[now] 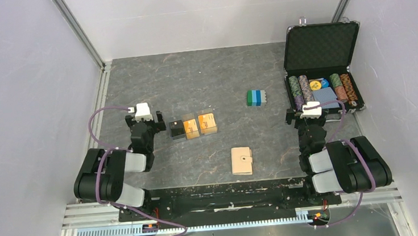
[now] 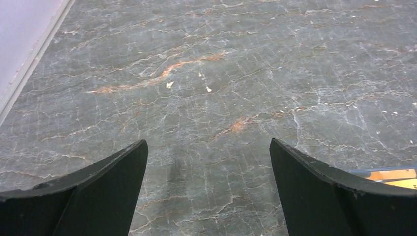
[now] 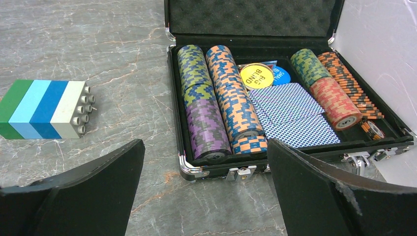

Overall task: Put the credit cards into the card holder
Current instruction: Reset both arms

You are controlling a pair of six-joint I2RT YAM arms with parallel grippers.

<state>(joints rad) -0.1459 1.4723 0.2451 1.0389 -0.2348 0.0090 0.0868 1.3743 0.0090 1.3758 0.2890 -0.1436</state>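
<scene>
Card holder [image 1: 242, 161] is lying flat and folded shut on the bench [image 1: 191, 74], near the front edge, approx. midway betw. the two arm bases. Snap tab is showing on its top face. Nothing is touching it.

Credit cards [image 1: 191, 127] are sitting in a short row up and left of the card holder, well apart from it. Black card [image 1: 176, 129] is lying furthest from the holder, w/ the orange-gold pair [image 1: 208, 123] on the holder's side. Edges touching or overlapping, can't tell which.

L end effector [image 2: 206, 147] is hovering over bare bench, further left of the holder than the cards are. Fingers are standing wide apart, gripping nothing. A sliver of orange card is peeking past its right finger in the wrist view.

R end effector [image 3: 204, 147] is sitting up and right of the holder, fingers likewise spread, empty, pointing at the open chip case [image 3: 255, 17] w/ its poker chips [image 3: 206, 98].

Block stack [image 1: 255, 97] is lying on its side beyond the holder, slightly right.
</scene>
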